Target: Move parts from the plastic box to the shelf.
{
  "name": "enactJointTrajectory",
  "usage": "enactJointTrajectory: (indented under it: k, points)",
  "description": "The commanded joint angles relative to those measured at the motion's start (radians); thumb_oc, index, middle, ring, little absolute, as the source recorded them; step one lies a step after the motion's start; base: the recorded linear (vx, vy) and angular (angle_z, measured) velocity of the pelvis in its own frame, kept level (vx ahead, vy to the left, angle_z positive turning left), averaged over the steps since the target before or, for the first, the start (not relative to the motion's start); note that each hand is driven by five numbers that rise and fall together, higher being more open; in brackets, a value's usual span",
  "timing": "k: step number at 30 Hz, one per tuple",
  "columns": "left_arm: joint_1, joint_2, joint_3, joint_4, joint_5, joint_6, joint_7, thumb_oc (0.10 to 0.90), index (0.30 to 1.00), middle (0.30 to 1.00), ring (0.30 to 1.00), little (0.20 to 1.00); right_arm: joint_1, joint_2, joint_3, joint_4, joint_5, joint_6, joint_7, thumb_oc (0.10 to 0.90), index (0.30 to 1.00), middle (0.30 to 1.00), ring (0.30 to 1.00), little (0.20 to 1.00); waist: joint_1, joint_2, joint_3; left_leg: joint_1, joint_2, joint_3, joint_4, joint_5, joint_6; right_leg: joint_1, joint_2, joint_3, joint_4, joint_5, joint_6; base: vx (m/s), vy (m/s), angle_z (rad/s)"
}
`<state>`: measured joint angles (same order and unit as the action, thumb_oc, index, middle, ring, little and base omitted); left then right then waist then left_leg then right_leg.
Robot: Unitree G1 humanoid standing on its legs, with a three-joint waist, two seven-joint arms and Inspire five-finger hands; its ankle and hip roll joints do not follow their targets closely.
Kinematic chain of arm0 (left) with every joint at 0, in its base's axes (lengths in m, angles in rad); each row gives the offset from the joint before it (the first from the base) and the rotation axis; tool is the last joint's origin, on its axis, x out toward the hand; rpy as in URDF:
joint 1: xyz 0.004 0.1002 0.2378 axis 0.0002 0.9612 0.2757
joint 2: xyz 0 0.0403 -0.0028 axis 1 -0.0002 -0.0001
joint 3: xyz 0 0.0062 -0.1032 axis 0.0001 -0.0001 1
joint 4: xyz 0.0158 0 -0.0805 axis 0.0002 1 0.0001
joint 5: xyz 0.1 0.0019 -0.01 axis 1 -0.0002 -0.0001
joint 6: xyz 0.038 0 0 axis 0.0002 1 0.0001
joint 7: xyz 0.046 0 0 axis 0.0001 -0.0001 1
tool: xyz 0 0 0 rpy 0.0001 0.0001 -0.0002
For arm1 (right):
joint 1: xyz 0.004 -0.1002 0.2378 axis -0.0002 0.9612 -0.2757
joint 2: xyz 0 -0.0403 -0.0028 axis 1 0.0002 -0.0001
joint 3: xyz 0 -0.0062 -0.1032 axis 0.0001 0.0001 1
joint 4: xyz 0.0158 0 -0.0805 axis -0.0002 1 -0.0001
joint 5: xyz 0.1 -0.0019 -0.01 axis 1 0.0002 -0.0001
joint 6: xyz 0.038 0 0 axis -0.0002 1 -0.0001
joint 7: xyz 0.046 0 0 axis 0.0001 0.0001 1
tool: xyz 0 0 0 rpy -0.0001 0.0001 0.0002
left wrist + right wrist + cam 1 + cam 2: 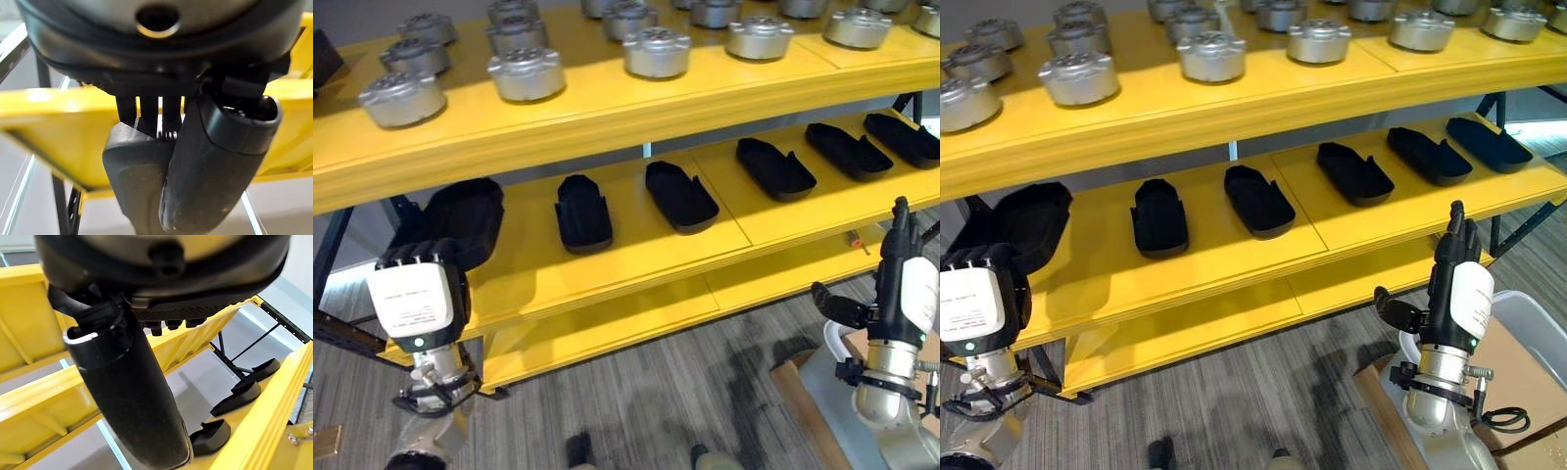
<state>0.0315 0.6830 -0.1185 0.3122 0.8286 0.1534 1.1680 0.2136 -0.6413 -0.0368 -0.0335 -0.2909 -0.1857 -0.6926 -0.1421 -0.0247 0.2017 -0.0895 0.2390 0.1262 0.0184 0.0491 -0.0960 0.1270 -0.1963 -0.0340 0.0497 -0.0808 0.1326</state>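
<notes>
While left hand [416,299] grips black part [460,220], silver discs [656,51] crowd above.

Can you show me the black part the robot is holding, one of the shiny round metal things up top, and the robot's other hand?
black part [460,220], left eye view, its dark shell top.
round metal part [657,51], left eye view, its top face.
right hand [1456,284], right eye view, its back.

Both eye views look down and forward from head height onto the yellow shelf [607,98]; silver parts [656,51] across the frame top, black parts [1253,201] mid-frame. Both share this span, slightly offset sideways.

Left wrist view: very close along the left hand [210,161], facing a shelf edge.

Right wrist view: close along the right hand [132,401], black parts at lower right.
</notes>
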Motion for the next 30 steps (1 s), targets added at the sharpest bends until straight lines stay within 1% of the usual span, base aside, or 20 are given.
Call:
enactJointTrajectory:
  k: [1, 2, 4, 5, 6, 7, 8, 9, 10, 13, 15, 17, 20, 21, 22, 24, 25, 27, 30]
  points:
    - [-0.106, 0.060, 0.111, -0.079, 0.016, 0.019, 0.096, 0.400, 0.300, 0.300, 0.300, 0.300, -0.047, -0.043, -0.026, -0.073, 0.029, -0.121, -0.030, 0.900, 1.000, 1.000, 1.000, 1.000, -0.006, 0.003, -0.054, 0.085, -0.034, 0.034, -0.041, 0.016, -0.008, -0.028, 0.029, -0.011, 0.019, 0.008, -0.010, 0.08, 0.244, 0.00]
    - [-0.116, 0.073, 0.102, -0.070, 0.016, 0.013, 0.092, 0.400, 0.300, 0.300, 0.300, 0.300, -0.044, -0.036, -0.027, -0.076, 0.023, -0.123, -0.032, 0.900, 1.000, 1.000, 1.000, 1.000, -0.008, 0.005, -0.057, 0.100, -0.045, 0.040, -0.048, 0.006, -0.003, -0.036, 0.021, -0.017, 0.022, 0.013, -0.001, 0.06, 0.212, 0.03]
    - [-0.126, 0.074, 0.096, -0.067, 0.023, 0.011, 0.084, 0.400, 0.300, 0.300, 0.300, 0.300, -0.044, -0.025, -0.025, -0.086, 0.042, -0.125, -0.014, 0.900, 1.000, 1.000, 1.000, 1.000, -0.006, 0.004, -0.057, 0.113, -0.058, 0.043, -0.052, -0.006, 0.003, -0.044, 0.012, -0.023, 0.024, 0.018, 0.008, 0.05, 0.176, 0.08]
    - [-0.129, 0.074, 0.093, -0.068, 0.030, 0.012, 0.082, 0.400, 0.300, 0.300, 0.300, 0.300, -0.044, -0.013, -0.018, -0.100, 0.074, -0.137, 0.032, 0.900, 1.000, 1.000, 1.000, 1.000, -0.002, 0.002, -0.058, 0.119, -0.069, 0.045, -0.052, -0.017, 0.011, -0.049, 0.006, -0.029, 0.023, 0.023, 0.013, 0.04, 0.141, 0.09]
    - [-0.129, 0.074, 0.093, -0.069, 0.031, 0.012, 0.081, 0.400, 0.300, 0.300, 0.300, 0.300, -0.044, -0.011, -0.018, -0.103, 0.082, -0.139, 0.044, 0.900, 1.000, 1.000, 1.000, 1.000, -0.001, 0.001, -0.058, 0.120, -0.071, 0.046, -0.052, -0.019, 0.013, -0.049, 0.005, -0.029, 0.022, 0.024, 0.014, 0.05, 0.142, 0.05]
    - [-0.130, 0.076, 0.090, -0.072, 0.034, 0.014, 0.081, 0.400, 0.300, 0.300, 0.300, 0.300, -0.048, -0.005, -0.010, -0.112, 0.104, -0.142, 0.081, 0.900, 1.000, 1.000, 1.000, 1.000, 0.004, -0.003, -0.060, 0.124, -0.079, 0.049, -0.052, -0.028, 0.019, -0.051, -0.002, -0.034, 0.020, 0.028, 0.018, 0.04, 0.115, 0.04]
    - [-0.125, 0.081, 0.097, -0.075, 0.036, 0.007, 0.079, 0.400, 0.300, 0.300, 0.300, 0.300, -0.046, 0.000, -0.006, -0.124, 0.137, -0.139, 0.116, 0.900, 1.000, 1.000, 1.000, 1.000, 0.009, -0.006, -0.061, 0.130, -0.085, 0.054, -0.057, -0.033, 0.025, -0.054, -0.008, -0.040, 0.018, 0.032, 0.023, 0.06, 0.153, 0.03]
    - [-0.116, 0.082, 0.108, -0.081, 0.035, -0.001, 0.077, 0.400, 0.300, 0.300, 0.300, 0.300, -0.041, 0.010, -0.001, -0.134, 0.210, -0.134, 0.156, 0.900, 1.000, 1.000, 1.000, 1.000, 0.015, -0.012, -0.063, 0.137, -0.093, 0.062, -0.064, -0.038, 0.033, -0.055, -0.017, -0.048, 0.011, 0.040, 0.031, 0.06, 0.146, 0.05]
    - [-0.106, 0.086, 0.114, -0.086, 0.031, -0.006, 0.083, 0.400, 0.300, 0.300, 0.300, 0.300, -0.033, 0.023, 0.001, -0.130, 0.261, -0.143, 0.160, 0.900, 1.000, 1.000, 1.000, 1.000, 0.022, -0.020, -0.065, 0.140, -0.096, 0.068, -0.071, -0.041, 0.039, -0.056, -0.024, -0.053, 0.003, 0.047, 0.038, 0.05, 0.107, 0.36]
    - [-0.108, 0.091, 0.115, -0.075, 0.029, -0.011, 0.090, 0.400, 0.300, 0.300, 0.300, 0.300, -0.031, 0.043, 0.001, -0.115, 0.262, -0.159, 0.151, 0.900, 1.000, 1.000, 1.000, 1.000, 0.029, -0.029, -0.068, 0.143, -0.097, 0.076, -0.080, -0.043, 0.044, -0.057, -0.032, -0.062, -0.009, 0.056, 0.046, 0.03, 0.039, 0.23]
    - [-0.109, 0.090, 0.116, -0.071, 0.030, -0.010, 0.087, 0.400, 0.300, 0.300, 0.300, 0.300, -0.028, 0.046, -0.001, -0.125, 0.283, -0.158, 0.167, 0.900, 1.000, 1.000, 1.000, 1.000, 0.030, -0.032, -0.070, 0.143, -0.096, 0.080, -0.081, -0.043, 0.044, -0.056, -0.033, -0.064, -0.015, 0.059, 0.048, 0.02, 0.022, 0.07]
    - [-0.110, 0.096, 0.116, -0.060, 0.021, -0.018, 0.086, 0.400, 0.300, 0.300, 0.300, 0.300, -0.026, 0.052, -0.001, -0.126, 0.321, -0.171, 0.206, 0.900, 1.000, 1.000, 1.000, 1.000, 0.033, -0.036, -0.073, 0.141, -0.095, 0.082, -0.077, -0.046, 0.045, -0.056, -0.036, -0.064, -0.020, 0.062, 0.050, 0.00, 0.000, 0.00]
    - [-0.120, 0.094, 0.110, -0.043, 0.020, -0.026, 0.083, 0.400, 0.300, 0.300, 0.300, 0.300, -0.029, 0.059, -0.003, -0.123, 0.416, -0.186, 0.243, 0.900, 1.000, 1.000, 1.000, 1.000, 0.034, -0.041, -0.076, 0.140, -0.090, 0.084, -0.076, -0.048, 0.044, -0.056, -0.038, -0.065, -0.025, 0.064, 0.051, 0.01, -0.016, 0.03]
    - [-0.125, 0.096, 0.106, -0.037, 0.013, -0.033, 0.076, 0.400, 0.300, 0.300, 0.300, 0.300, -0.023, 0.065, -0.016, -0.117, 0.506, -0.209, 0.297, 0.900, 1.000, 1.000, 1.000, 1.000, 0.032, -0.043, -0.077, 0.143, -0.086, 0.086, -0.077, -0.047, 0.041, -0.052, -0.038, -0.066, -0.030, 0.065, 0.051, 0.02, -0.030, 0.01]
    - [-0.126, 0.096, 0.104, -0.036, 0.013, -0.033, 0.075, 0.400, 0.300, 0.300, 0.300, 0.300, -0.022, 0.066, -0.018, -0.116, 0.516, -0.211, 0.309, 0.900, 1.000, 1.000, 1.000, 1.000, 0.032, -0.044, -0.077, 0.144, -0.086, 0.086, -0.077, -0.047, 0.041, -0.051, -0.038, -0.067, -0.031, 0.066, 0.051, 0.03, -0.033, -0.02]
    - [-0.135, 0.085, 0.095, -0.027, 0.014, -0.039, 0.059, 0.400, 0.300, 0.300, 0.300, 0.300, -0.015, 0.083, -0.029, -0.118, 0.615, -0.230, 0.365, 0.900, 1.000, 1.000, 1.000, 1.000, 0.029, -0.046, -0.080, 0.148, -0.083, 0.087, -0.078, -0.047, 0.039, -0.046, -0.037, -0.066, -0.037, 0.067, 0.050, 0.03, -0.029, -0.04]
    - [-0.136, 0.084, 0.094, -0.026, 0.014, -0.039, 0.059, 0.400, 0.300, 0.300, 0.300, 0.300, -0.014, 0.084, -0.029, -0.118, 0.620, -0.232, 0.367, 0.900, 1.000, 1.000, 1.000, 1.000, 0.029, -0.047, -0.080, 0.148, -0.082, 0.087, -0.078, -0.047, 0.039, -0.046, -0.037, -0.066, -0.038, 0.068, 0.049, 0.03, -0.029, -0.06]
    - [-0.140, 0.074, 0.085, -0.012, 0.017, -0.044, 0.053, 0.400, 0.300, 0.300, 0.300, 0.300, -0.007, 0.099, -0.038, -0.109, 0.683, -0.254, 0.397, 0.900, 1.000, 1.000, 1.000, 1.000, 0.024, -0.048, -0.081, 0.150, -0.078, 0.090, -0.077, -0.046, 0.038, -0.046, -0.037, -0.066, -0.039, 0.068, 0.048, 0.01, -0.010, -0.02]
    - [-0.149, 0.062, 0.065, 0.003, 0.015, -0.035, 0.038, 0.400, 0.300, 0.300, 0.300, 0.300, 0.004, 0.115, -0.056, -0.102, 0.733, -0.278, 0.430, 0.900, 1.000, 1.000, 1.000, 1.000, 0.015, -0.049, -0.081, 0.157, -0.074, 0.097, -0.081, -0.045, 0.036, -0.045, -0.037, -0.065, -0.044, 0.071, 0.048, 0.01, -0.007, -0.01]
